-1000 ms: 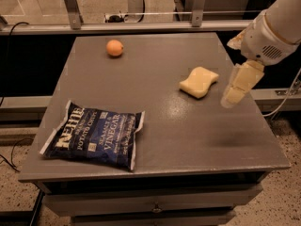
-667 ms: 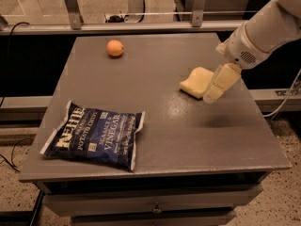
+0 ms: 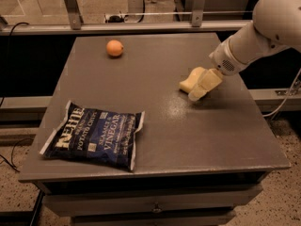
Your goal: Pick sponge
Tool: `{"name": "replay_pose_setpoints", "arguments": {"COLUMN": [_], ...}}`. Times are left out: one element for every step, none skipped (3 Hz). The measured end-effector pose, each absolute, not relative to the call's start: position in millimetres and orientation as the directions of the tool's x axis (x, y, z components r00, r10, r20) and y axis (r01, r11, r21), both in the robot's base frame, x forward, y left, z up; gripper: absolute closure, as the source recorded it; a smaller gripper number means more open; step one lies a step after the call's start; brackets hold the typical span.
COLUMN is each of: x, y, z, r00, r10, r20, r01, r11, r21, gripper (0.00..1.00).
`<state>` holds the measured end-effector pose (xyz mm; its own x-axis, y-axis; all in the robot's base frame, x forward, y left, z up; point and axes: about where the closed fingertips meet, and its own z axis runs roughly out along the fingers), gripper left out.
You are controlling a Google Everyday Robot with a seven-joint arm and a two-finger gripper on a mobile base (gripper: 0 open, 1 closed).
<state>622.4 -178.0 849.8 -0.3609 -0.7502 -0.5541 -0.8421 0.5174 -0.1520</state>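
Gripper (image 3: 196, 94) low over the right half of the bench (image 3: 188, 140), coming in from the right on a white arm (image 3: 249, 39) that slopes down from the upper right corner. Jaws point down and to the left, tips at or just above the bench surface; contact with the surface not clear. How far the jaws are open: cannot tell from this angle, and nothing shows whether they hold anything. Sponge (image 3: 189, 81), pale yellow, lies flat on the bench right at the jaws, on their left and far side; the jaws overlap its right end in the camera's view, so that end is hidden. Whether jaws and sponge touch: cannot tell. Nothing else stands close to the jaws; bare grey bench top around them on the near side and to the left. Orange (image 3: 114, 48) well apart from the jaws, far to their left and towards the back edge of the bench. Dark blue chip bag (image 3: 94, 136) well apart too, to the left of the jaws and nearer the front edge, lying flat and a little skewed. Metal rail (image 3: 141, 28) runs behind the bench, beyond the jaws. A cable (image 3: 283, 102) hangs off to the right of the jaws, past the bench edge.
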Motion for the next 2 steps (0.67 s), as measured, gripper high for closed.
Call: {"name": "replay_pose_setpoints", "arguments": {"x": [635.3, 638.9], "y": [-178.3, -179.1], "z": [835.7, 831.1], "r00": [-0.423, -0.449], "r10": [-0.704, -0.677], "r20": [-0.570, -0.583], "r01": [-0.817, -0.811], "r11": [0.568, 0.583], "r21": [-0.095, -0.052], "gripper": [0.18, 0.41]}}
